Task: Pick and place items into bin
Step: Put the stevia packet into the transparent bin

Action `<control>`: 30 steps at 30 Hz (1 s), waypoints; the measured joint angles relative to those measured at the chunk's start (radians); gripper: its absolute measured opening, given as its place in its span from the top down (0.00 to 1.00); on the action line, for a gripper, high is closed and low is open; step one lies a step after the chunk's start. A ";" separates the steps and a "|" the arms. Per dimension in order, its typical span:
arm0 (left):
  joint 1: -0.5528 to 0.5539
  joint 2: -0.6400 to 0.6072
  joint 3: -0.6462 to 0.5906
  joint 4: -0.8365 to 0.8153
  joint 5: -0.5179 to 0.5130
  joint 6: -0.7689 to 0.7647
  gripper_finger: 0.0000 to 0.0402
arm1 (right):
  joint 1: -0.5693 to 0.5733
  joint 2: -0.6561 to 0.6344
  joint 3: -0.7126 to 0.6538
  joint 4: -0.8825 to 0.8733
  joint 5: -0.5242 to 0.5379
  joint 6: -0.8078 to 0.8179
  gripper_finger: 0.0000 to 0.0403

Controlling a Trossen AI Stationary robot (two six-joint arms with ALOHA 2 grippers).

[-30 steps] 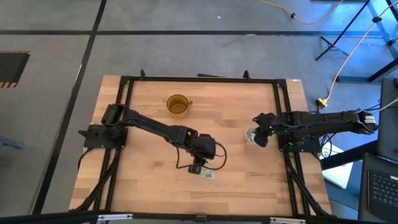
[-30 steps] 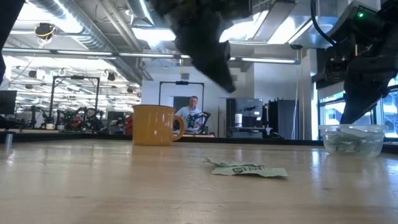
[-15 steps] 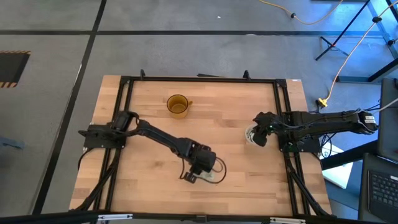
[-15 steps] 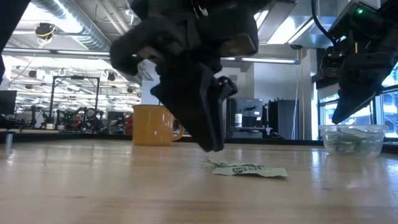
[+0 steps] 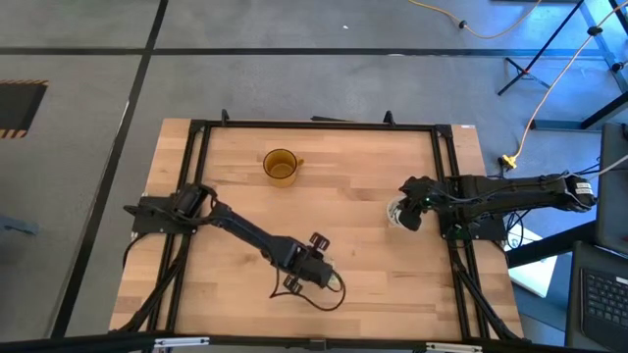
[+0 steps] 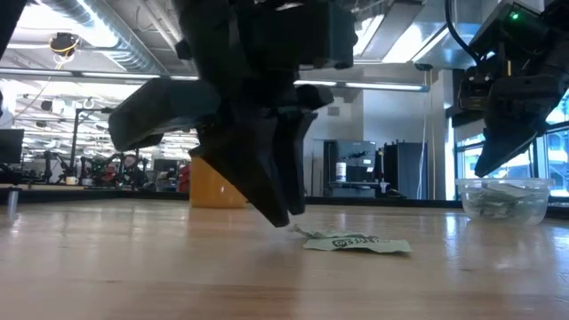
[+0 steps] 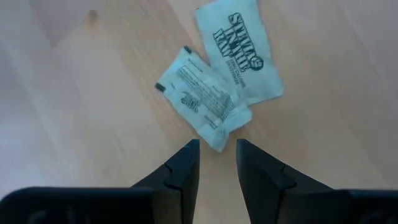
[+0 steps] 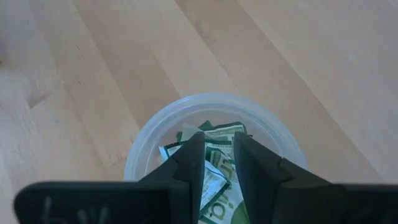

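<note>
L gripper (image 7: 217,167) hovering low near table's front edge, fingers slightly apart, tips at two overlapping packets (image 7: 214,93) lying on wood, R gripper (image 8: 217,163) farther off, hanging over bin (image 8: 149,140), fingers narrowly apart, packets inside, amber mug (image 5: 281,165) sitting far back.

An amber cup (image 5: 281,165) (handle to one side) stands on the wooden table (image 5: 373,186)

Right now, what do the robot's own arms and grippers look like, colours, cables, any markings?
Both arms are black, jointed links. The left gripper ends in two dark, tapered, flat-faced fingers, with a black cable looping beside it in the high view. The right gripper has matching dark fingers; a small green light glows on that arm. No markings are legible.
</note>
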 joint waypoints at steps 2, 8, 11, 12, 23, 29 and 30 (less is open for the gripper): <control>-0.016 0.000 0.000 0.005 -0.046 0.003 0.75 | 0.000 0.000 0.000 0.000 0.000 0.002 0.78; -0.035 0.037 0.003 0.028 -0.068 0.009 0.75 | 0.000 0.000 0.000 0.001 0.000 0.003 0.78; -0.045 0.044 0.003 0.031 -0.102 0.015 0.75 | 0.000 0.000 0.000 0.005 0.000 0.004 0.78; -0.048 0.045 0.003 0.031 -0.117 0.015 0.75 | 0.000 0.000 0.000 0.004 0.000 0.006 0.78; -0.055 0.051 0.000 0.070 -0.178 0.072 0.75 | 0.000 0.000 0.000 0.004 -0.001 0.009 0.78; -0.047 0.051 0.000 0.071 -0.158 0.076 0.75 | 0.000 0.000 0.000 0.004 -0.001 0.005 0.78; -0.047 0.051 0.000 0.071 -0.158 0.076 0.76 | 0.000 0.000 0.000 0.004 -0.002 0.004 0.78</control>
